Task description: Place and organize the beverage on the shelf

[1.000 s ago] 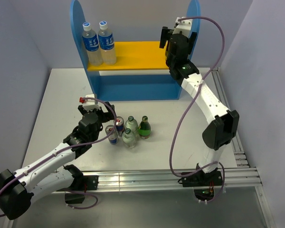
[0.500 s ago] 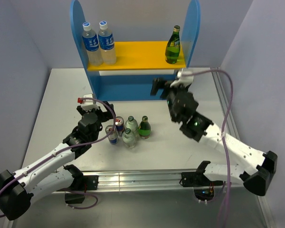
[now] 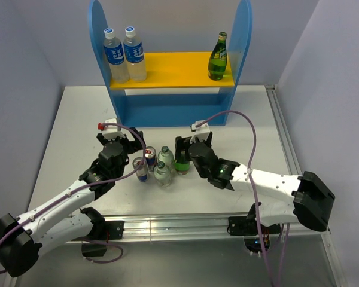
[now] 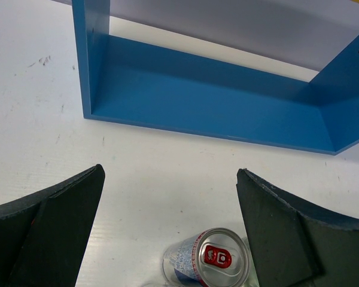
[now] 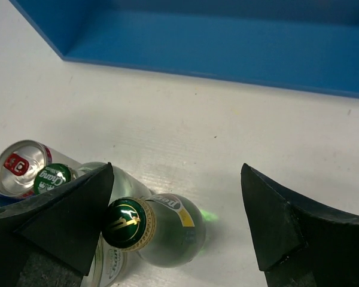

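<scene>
Five drinks on desk (image 3: 78, 119): two cans (image 3: 141, 169), two small clear bottles (image 3: 162, 173) and one green bottle (image 5: 167, 230) stand bunched in front of the shelf (image 3: 167, 110), not yet shelved.
One shelved green bottle (image 3: 217, 58): upright at the right end of the yellow board (image 3: 173, 66), well apart from the tall blue-label bottles (image 3: 115, 57) at the left end.
Right gripper (image 5: 176, 179): jaws wide, straddling the green bottle on the desk; I see nothing clamped.
Left gripper (image 4: 170, 185): fully spread and empty, hovering over a can (image 4: 206, 266). I judge it is parked, not lined up for a pick.
</scene>
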Action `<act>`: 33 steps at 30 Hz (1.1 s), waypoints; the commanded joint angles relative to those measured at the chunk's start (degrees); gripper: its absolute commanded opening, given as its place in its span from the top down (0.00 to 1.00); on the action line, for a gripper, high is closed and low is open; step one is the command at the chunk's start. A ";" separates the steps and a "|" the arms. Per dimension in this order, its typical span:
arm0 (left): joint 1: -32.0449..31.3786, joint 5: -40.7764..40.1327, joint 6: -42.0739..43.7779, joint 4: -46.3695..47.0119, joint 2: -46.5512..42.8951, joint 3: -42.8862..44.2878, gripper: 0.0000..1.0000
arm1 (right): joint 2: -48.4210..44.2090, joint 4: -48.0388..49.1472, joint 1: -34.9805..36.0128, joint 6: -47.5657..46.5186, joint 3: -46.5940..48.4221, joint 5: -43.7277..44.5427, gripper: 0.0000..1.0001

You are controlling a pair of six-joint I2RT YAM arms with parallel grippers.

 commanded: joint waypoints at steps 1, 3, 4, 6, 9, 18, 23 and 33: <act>0.11 -0.66 -0.50 0.51 0.35 1.65 0.01 | 2.15 3.95 0.28 2.53 2.44 -0.57 0.07; 0.11 -0.58 -0.41 0.60 0.35 1.56 0.01 | 3.21 4.04 0.28 2.71 2.80 -0.31 0.08; 0.11 -0.57 -0.50 0.60 0.35 1.56 0.01 | 4.09 3.95 0.28 2.88 2.97 -0.22 0.09; 0.11 -0.66 -0.41 0.60 0.44 1.56 0.01 | 4.71 4.21 0.28 3.32 2.80 -0.13 0.11; 0.02 -0.49 -0.41 0.51 0.27 1.65 0.01 | 5.85 4.83 0.28 3.50 2.36 0.22 0.19; 0.02 -0.57 -0.50 0.07 -0.17 1.83 0.01 | 8.23 3.96 0.28 2.97 3.41 1.71 0.83; 0.11 -0.31 -0.50 0.16 -0.53 1.65 0.01 | 6.74 2.12 0.28 0.26 6.22 2.86 1.00; 0.02 -0.40 -0.50 -0.28 -0.61 1.83 0.01 | 4.27 -0.44 -0.77 -12.22 27.90 5.41 1.00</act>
